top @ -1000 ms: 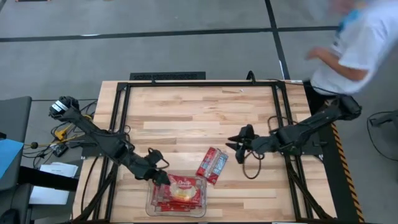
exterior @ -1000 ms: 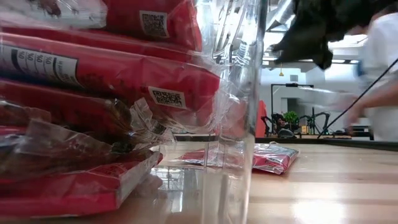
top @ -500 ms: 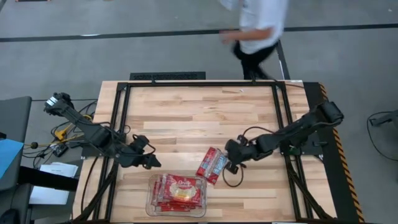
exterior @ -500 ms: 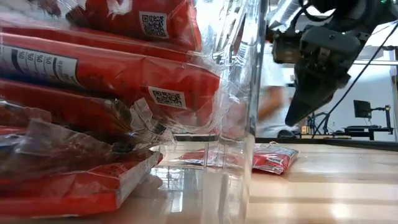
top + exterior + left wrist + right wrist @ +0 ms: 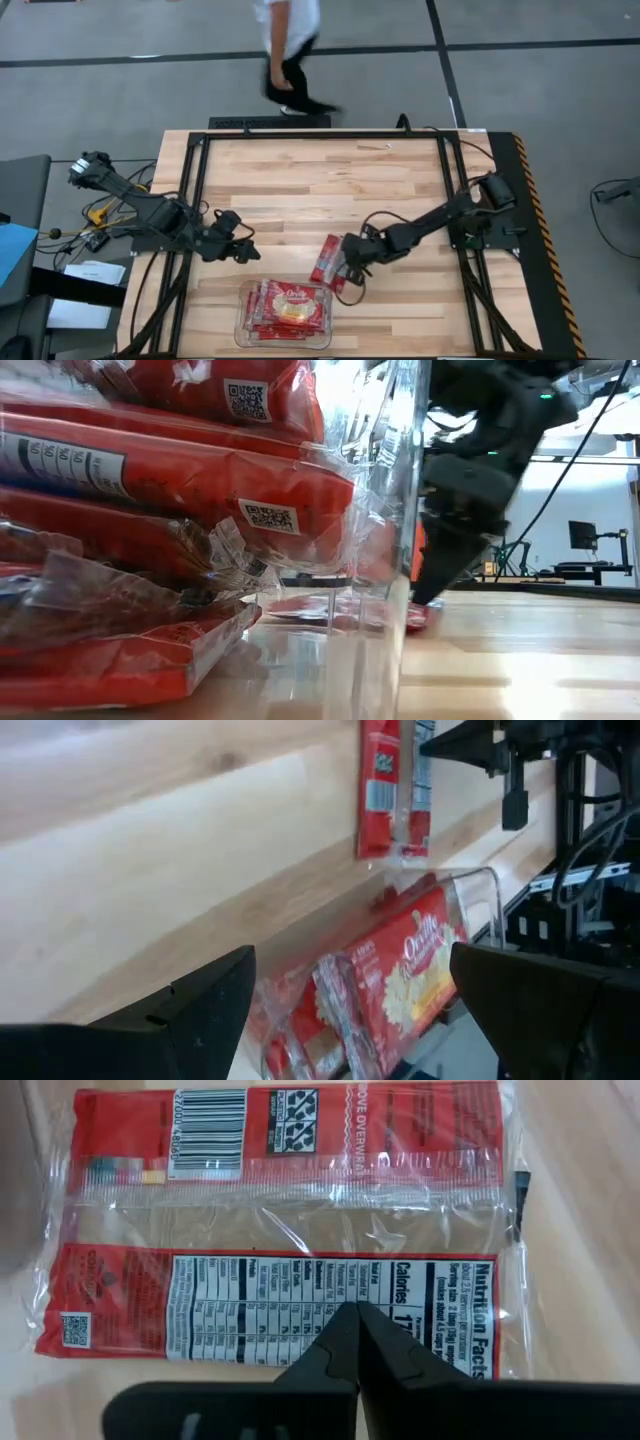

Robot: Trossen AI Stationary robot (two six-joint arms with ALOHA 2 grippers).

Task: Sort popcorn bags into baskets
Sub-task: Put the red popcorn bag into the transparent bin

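Right hand is down on the loose packet, fingers pressed together with the tips meeting on its nutrition-label side. Can't tell whether any wrapper is pinched between them. That packet lies flat on the surface, printed back up, near the front edge and just behind the tub's right end.

Tub sits at the front edge, about mid-width, and is stacked with red popcorn packets; the top one shows the yellow popcorn picture. In the low view the stacked packets fill the tub against its clear wall, with the right arm coming down onto the loose one behind it.

Left hand hangs behind the tub's left end, in from the surface's left side, fingers spread wide with nothing between them. Its wrist view looks across the wood at the tub and the loose packet.

A person is walking on the floor beyond the far edge.
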